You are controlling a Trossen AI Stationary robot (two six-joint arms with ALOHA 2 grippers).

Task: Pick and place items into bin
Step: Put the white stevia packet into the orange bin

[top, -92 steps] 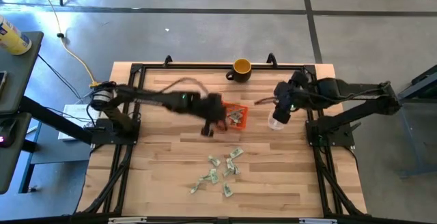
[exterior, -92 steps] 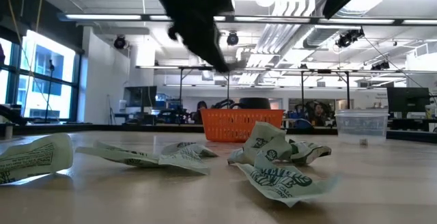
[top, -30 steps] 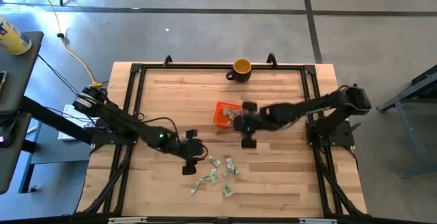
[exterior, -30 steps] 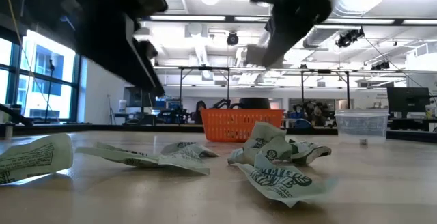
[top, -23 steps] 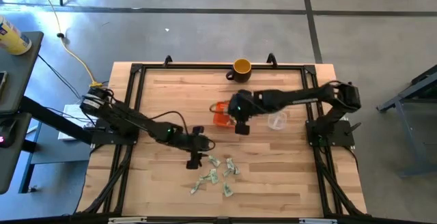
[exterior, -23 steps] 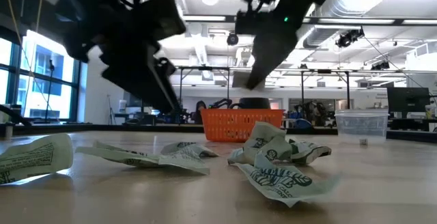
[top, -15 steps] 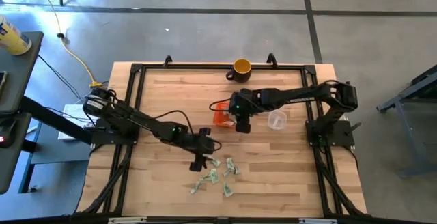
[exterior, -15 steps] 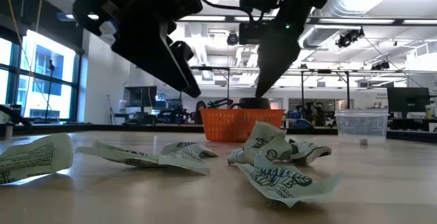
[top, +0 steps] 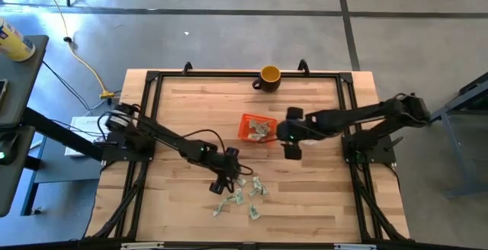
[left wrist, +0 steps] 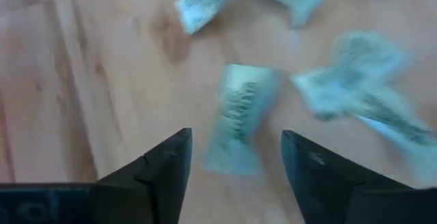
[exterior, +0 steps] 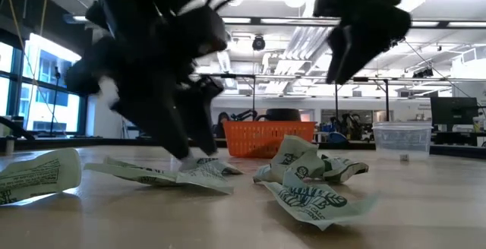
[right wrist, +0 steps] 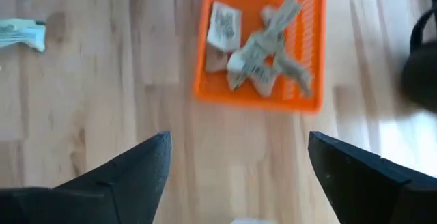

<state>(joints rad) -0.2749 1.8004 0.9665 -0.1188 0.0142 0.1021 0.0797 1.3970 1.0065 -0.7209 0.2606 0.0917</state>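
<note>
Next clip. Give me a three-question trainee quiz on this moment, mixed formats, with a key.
1. True or false: the orange basket already holds wrappers.
2. Which pincer is down at the loose wrappers on the table? A) left pincer B) right pincer C) neither
3. Fill in: the right pincer is open and holds ____.

Key:
1. True; several crumpled wrappers lie inside it.
2. A; its open fingers straddle one wrapper.
3. Nothing; it is beside the basket, empty.
</note>
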